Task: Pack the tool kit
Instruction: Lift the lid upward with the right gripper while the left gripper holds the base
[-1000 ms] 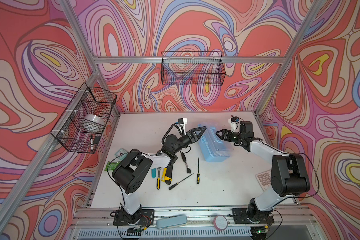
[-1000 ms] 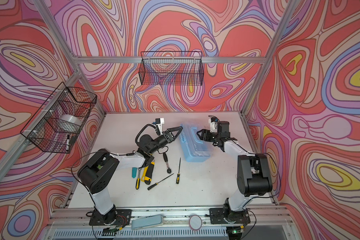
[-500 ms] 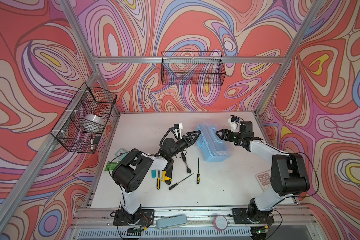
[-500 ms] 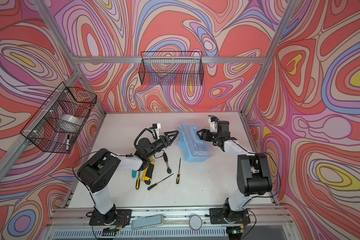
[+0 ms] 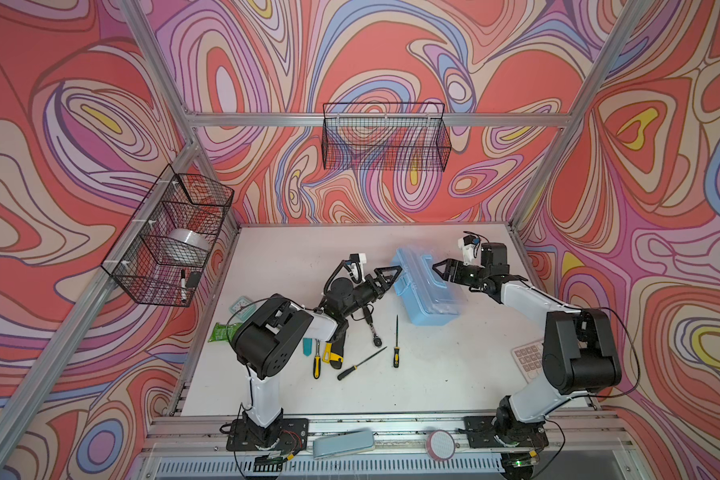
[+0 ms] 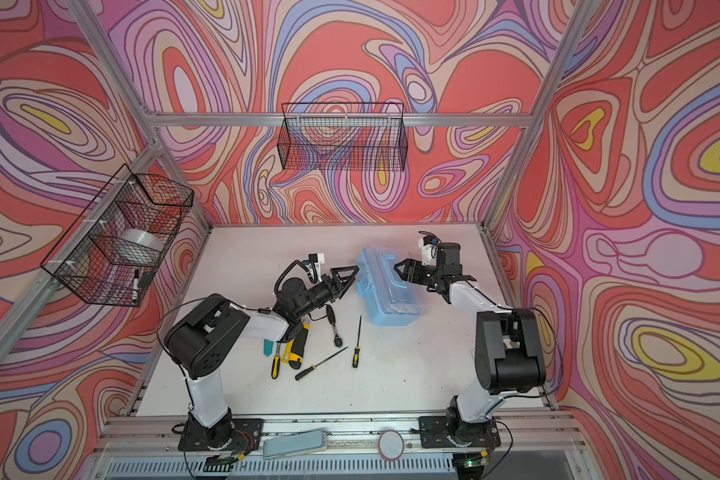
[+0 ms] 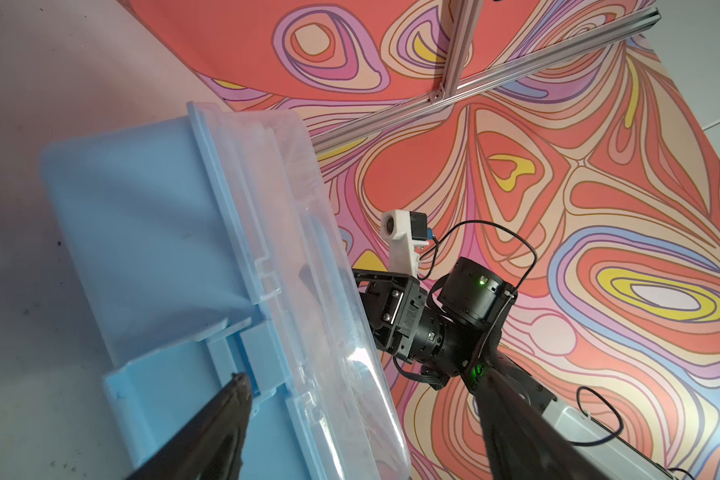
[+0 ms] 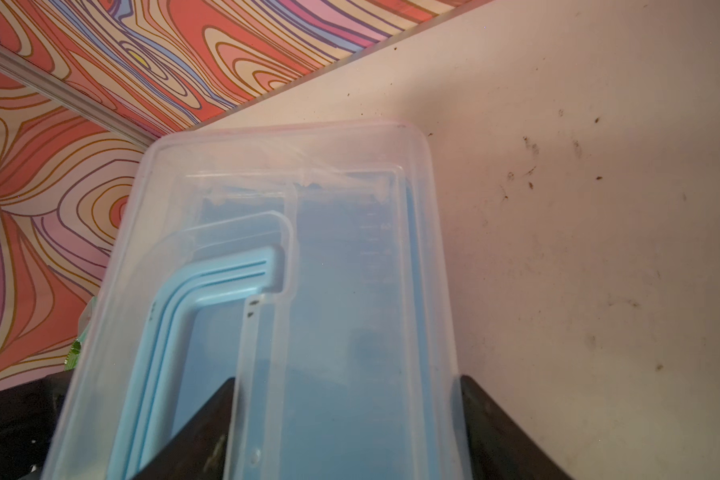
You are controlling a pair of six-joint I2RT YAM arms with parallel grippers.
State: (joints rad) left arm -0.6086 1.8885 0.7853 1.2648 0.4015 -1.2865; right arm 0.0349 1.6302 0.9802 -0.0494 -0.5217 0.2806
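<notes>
Two arms, same build: white link shells, bulky black joint housings. Left arm and right arm each bolted to black base plate on aluminium rail, thin black cables looping along links. Black triangular fingers on black gripper bodies. White 3D-printed camera mount with blue connector on wrist. Green status LED on black cylindrical wrist motor; silver screws visible.

The tool kit is cut off by the right wrist view's edge.
</notes>
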